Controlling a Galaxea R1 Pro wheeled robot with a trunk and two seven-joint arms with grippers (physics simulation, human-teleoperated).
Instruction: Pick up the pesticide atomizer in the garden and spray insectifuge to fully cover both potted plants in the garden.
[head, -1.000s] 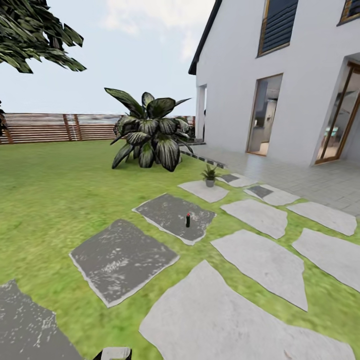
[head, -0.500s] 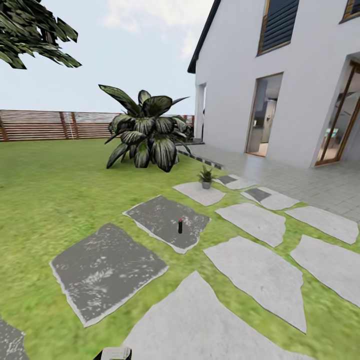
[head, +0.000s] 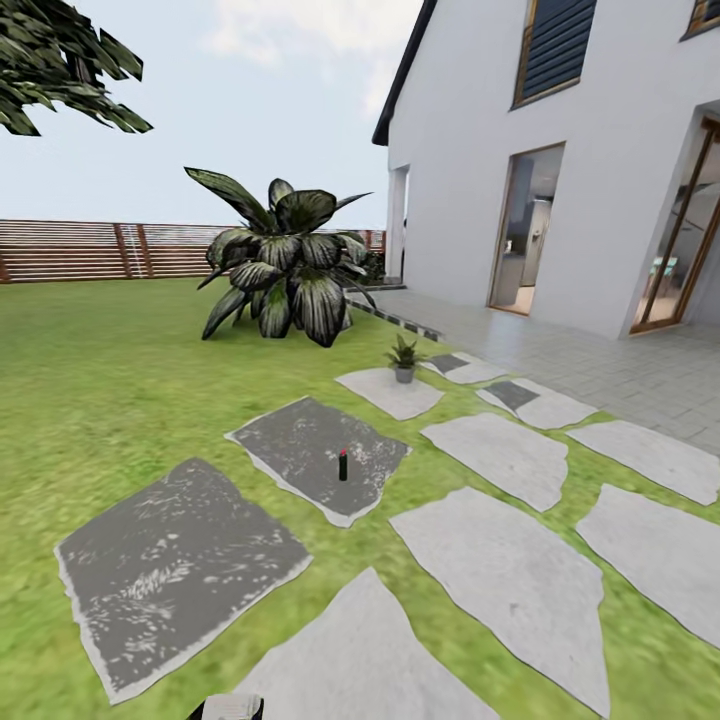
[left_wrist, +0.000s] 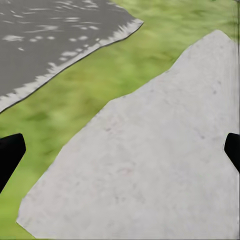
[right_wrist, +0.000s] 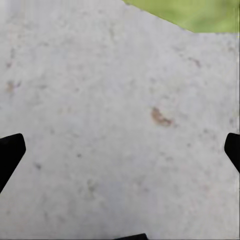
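Head view: you look across the garden (head: 110, 370), grass with grey paving slabs (head: 500, 560) and a slatted fence (head: 90, 250) at the far left.
Atomizer: a small dark bottle with a red top (head: 343, 465) stands upright on a dark slab (head: 315, 450) at centre frame.
Potted plant: one small plant (head: 404, 358) sits on a pale slab just above centre, right of the big dark-leaved plant (head: 285, 265).
Left gripper (left_wrist: 120, 150): your fingers are spread wide, empty, over a pale slab edge and grass.
Right gripper (right_wrist: 120, 150): likewise spread, empty, over pale stone.
House (head: 560, 160): white wall, upper right.
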